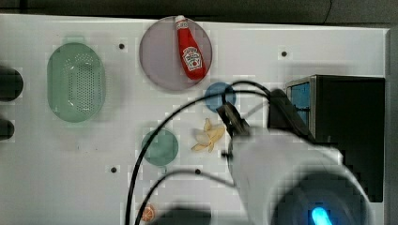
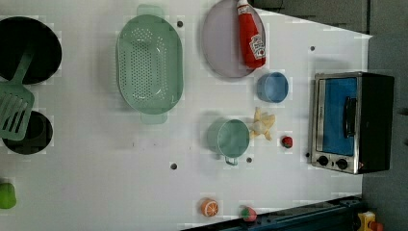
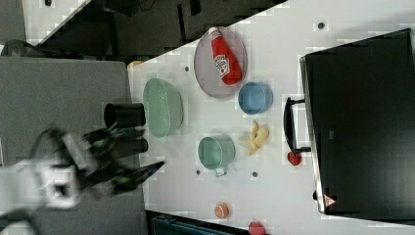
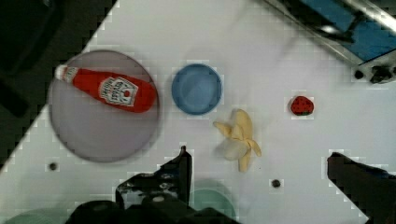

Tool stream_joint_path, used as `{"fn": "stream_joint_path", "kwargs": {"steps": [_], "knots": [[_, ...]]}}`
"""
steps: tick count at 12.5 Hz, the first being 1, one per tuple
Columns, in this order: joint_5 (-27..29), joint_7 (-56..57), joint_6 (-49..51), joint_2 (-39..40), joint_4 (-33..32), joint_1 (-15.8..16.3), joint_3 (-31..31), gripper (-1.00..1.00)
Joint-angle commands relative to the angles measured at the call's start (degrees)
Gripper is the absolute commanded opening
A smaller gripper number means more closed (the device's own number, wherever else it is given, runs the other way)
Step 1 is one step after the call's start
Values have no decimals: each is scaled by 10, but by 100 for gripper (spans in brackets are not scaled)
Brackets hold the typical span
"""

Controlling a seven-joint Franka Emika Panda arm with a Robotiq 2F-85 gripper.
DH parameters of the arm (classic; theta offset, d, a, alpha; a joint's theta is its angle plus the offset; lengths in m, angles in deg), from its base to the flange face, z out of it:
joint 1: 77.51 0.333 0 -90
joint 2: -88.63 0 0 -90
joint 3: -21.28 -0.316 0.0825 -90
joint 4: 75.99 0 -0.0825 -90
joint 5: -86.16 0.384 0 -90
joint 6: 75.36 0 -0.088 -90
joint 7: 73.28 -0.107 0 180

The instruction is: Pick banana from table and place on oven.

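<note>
One small pale yellow-cream toy banana (image 4: 238,138) with splayed peel strips lies flat on the large white table (image 1: 291,33), not yet touched. In the top view it sits at about 3 o'clock from the round teal cup (image 1: 160,146) and at 6 o'clock from the small blue bowl (image 1: 219,96), near both but apart from each. In the left view a small red toy strawberry (image 2: 286,141) lies between the banana and the boxy toaster oven (image 2: 353,120) with black top, silver frame and blue-tinted glass door.

The black gripper (image 4: 259,170) hangs above the table with its jaws spread fully wide and nothing between them. In the wrist view the banana lies ahead of the gap between them, not yet inside it.

Handling assessment: the banana appears to be a light moulded toy, probably smooth plastic or rubber, so weight is no concern but slip is. The thin peel strips look flexible and would likely bend or slide out of a pinch. The sounder hold is judged to be across the thicker central body, where the strips meet, with the jaws set crosswise to its long axis. Crushing risk seems low.

Other items noted: a red ketchup bottle (image 1: 190,49) rests on a grey round plate (image 1: 157,61), well clear of the work.
</note>
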Motion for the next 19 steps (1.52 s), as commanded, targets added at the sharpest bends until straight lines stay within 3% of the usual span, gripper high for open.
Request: {"fn": "stream_joint_path", "kwargs": {"steps": [1, 7, 13, 18, 19], "knots": [[7, -5, -53, 57, -81, 13, -16, 100], [7, -6, -256, 172, -166, 14, -28, 100], [7, -9, -354, 302, -169, 14, -51, 100], [7, -10, -425, 355, -193, 14, -59, 100], [7, -10, -439, 362, -197, 14, -60, 92]]}}
